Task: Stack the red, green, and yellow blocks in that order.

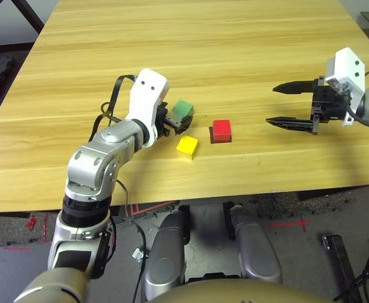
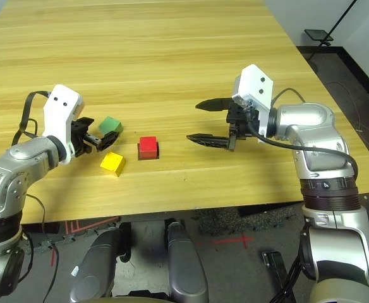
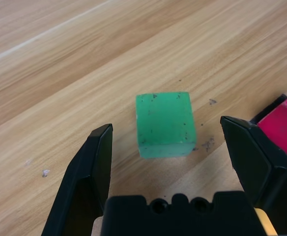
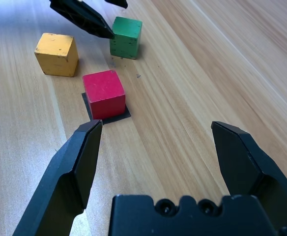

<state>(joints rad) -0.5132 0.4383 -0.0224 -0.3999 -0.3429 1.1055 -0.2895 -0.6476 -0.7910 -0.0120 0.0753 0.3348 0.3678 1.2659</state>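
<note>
The green block (image 3: 164, 123) lies on the wooden table (image 1: 203, 44), just ahead of my left gripper (image 3: 165, 129). That gripper is open, its black fingertips (image 3: 101, 140) level with the block's near edge and not touching it. The red block (image 1: 222, 130) sits on a flat black square patch (image 4: 109, 115), right of the green one. The yellow block (image 1: 187, 146) rests nearer the table's front edge, left of the red. My right gripper (image 1: 274, 105) hovers open and empty, well to the right of the red block, fingers pointing toward it.
The three blocks form a tight cluster at the front middle of the table. The table's front edge (image 1: 235, 192) runs close in front of the yellow block. Beyond the table sides lies dark floor with cables.
</note>
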